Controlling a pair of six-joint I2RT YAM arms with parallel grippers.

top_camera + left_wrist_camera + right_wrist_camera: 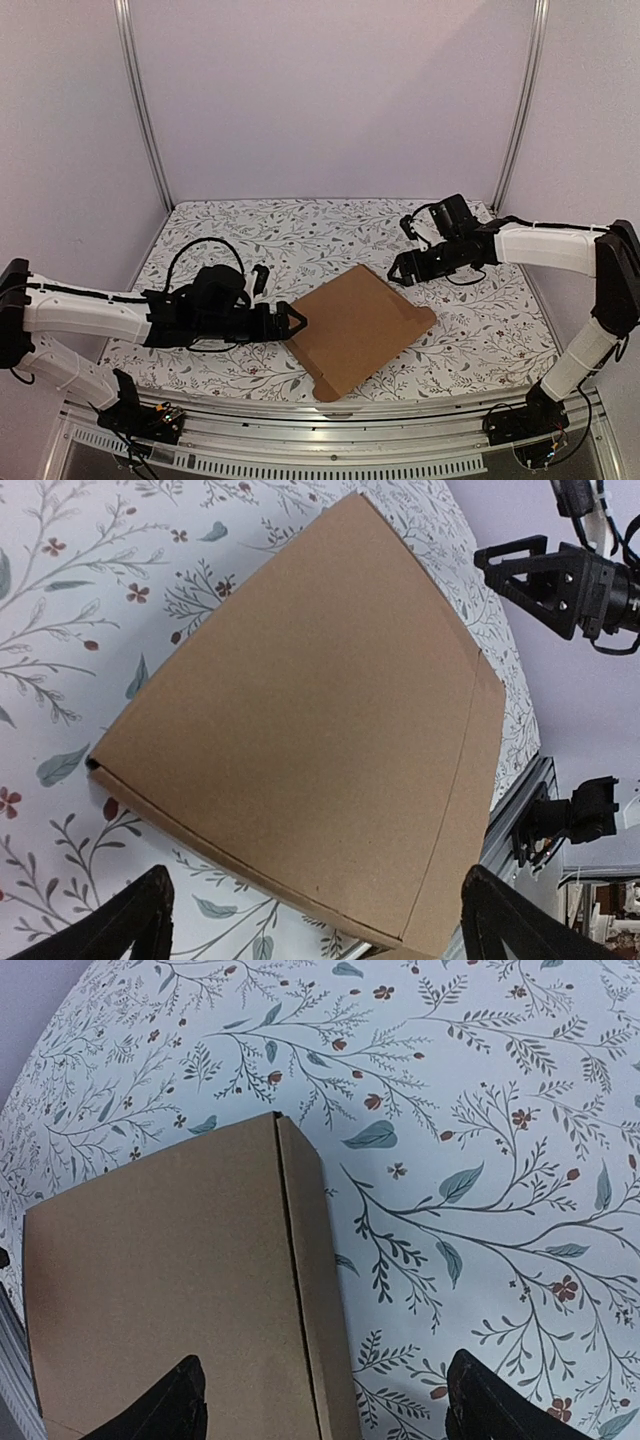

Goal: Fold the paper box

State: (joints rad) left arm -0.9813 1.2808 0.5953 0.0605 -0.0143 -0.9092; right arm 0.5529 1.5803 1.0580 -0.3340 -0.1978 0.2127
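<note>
The table, covered in a flowered cloth, takes up only part of the overhead view. The paper box lies on it a little right of the middle and towards the near edge. It is a flat brown slab that looks closed up, with a side flap showing as a crease line along one edge in both wrist views. It sits askew: its long axis runs on a diagonal from near-left to far-right, so one corner points at the far wall and another at the rail in front. The left arm reaches in low from the left, and the left gripper has its fingers spread wide with nothing between them. Its tips are right at the box's left long edge near the left corner; whether they touch it I cannot tell. The right arm comes in from the far right, and the right gripper also has its fingers apart and empty. It hangs just beyond the box's far short edge, a little clear of it. The left gripper looks the nearer of the two. The box lies to its right and slightly ahead, with the long side facing that gripper, so any further pressing or tucking on that side would probably fall to the left arm.
</note>
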